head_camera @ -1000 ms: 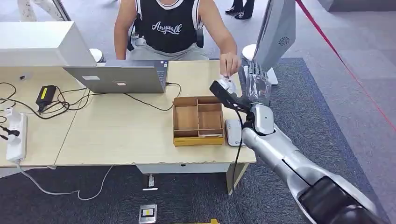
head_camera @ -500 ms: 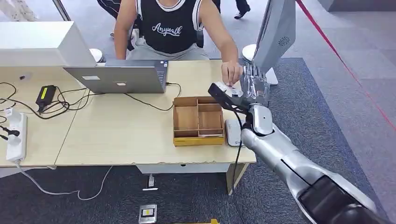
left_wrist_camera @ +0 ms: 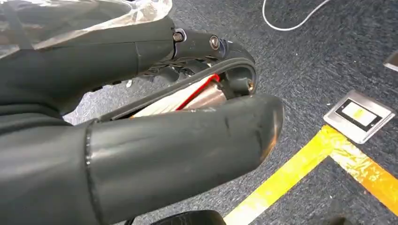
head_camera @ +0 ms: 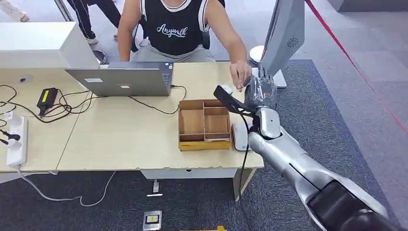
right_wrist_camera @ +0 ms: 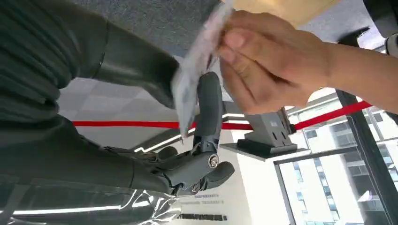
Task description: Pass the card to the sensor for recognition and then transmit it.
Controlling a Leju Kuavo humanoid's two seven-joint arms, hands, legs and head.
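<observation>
Above desk edge — right hand (head_camera: 260, 91) and person's hand (head_camera: 240, 74) both pinch card (right_wrist_camera: 197, 65); wooden tray's larger compartments bare.

Silver metal right arm (head_camera: 288, 156), smooth rounded shells, black sleeve-like section nearest the shoulder. Black cable (head_camera: 246, 139) running along forearm. Right hand (head_camera: 260, 91) dark grey, wrapped in clear crinkled plastic film. Dark grey fingers (right_wrist_camera: 209, 112) with small silver screws at the hinges. Left hand (left_wrist_camera: 141, 136): thick grey thumb, dark fingers, silver screw heads, red wire inside palm.
</observation>
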